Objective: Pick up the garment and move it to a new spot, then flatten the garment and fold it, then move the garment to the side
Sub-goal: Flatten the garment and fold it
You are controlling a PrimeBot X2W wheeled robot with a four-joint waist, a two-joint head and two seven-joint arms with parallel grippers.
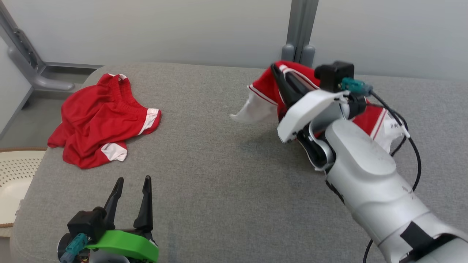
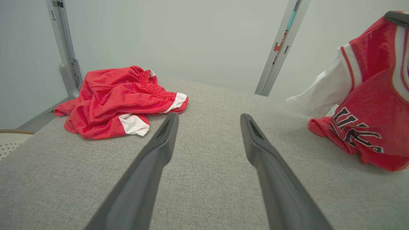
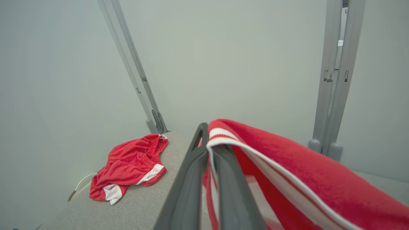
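Where the right gripper (image 1: 275, 71) is raised over the far right of the grey cushion (image 1: 219, 175), its fingers (image 3: 191, 172) are clenched on the white-striped edge of the red jersey (image 1: 265, 86), whose lower part rests on the cushion.
Left gripper (image 1: 133, 179): fingers spread wide, empty, touching nothing.
Jersey lettering (image 2: 351, 127): dark, white-edged, creased, unreadable.
Red shorts (image 1: 98, 117): far left, crumpled.

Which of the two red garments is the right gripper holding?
The lettered red-and-white jersey, pinched in the shut right gripper and partly lifted. The red shorts lie crumpled on the grey surface, untouched.
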